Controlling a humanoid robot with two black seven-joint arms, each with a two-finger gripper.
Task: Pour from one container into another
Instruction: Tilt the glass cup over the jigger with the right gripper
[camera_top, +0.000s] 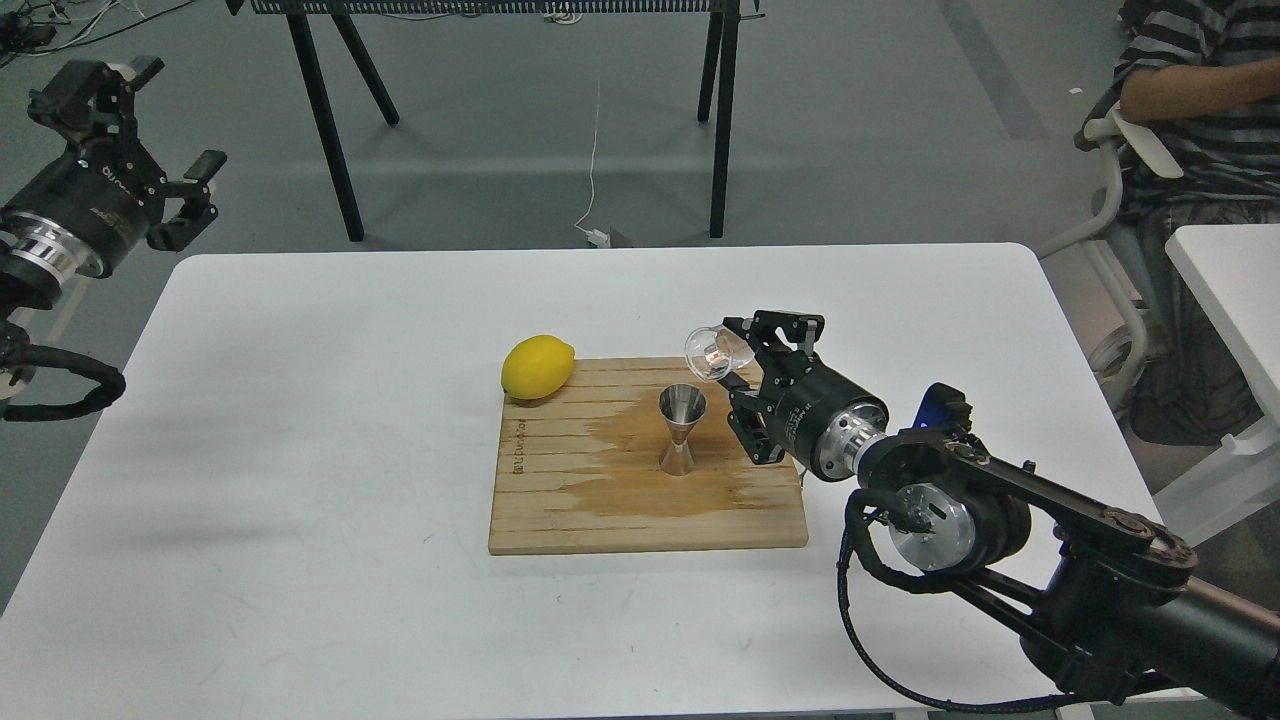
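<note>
The right gripper (742, 362) is holding the small glass cup (716, 353) between its jaws, which are closing on it; the cup is tilting toward 9 o'clock, above and just to the 1 o'clock side of the steel jigger (681, 430). The jigger is standing upright on the wooden board (560, 500), in a wet patch. A lemon (538, 367) is lying at the board's 11 o'clock corner. The left gripper (150, 140) is hanging beyond the table (300, 450), jaws spreading wide and holding nothing.
</note>
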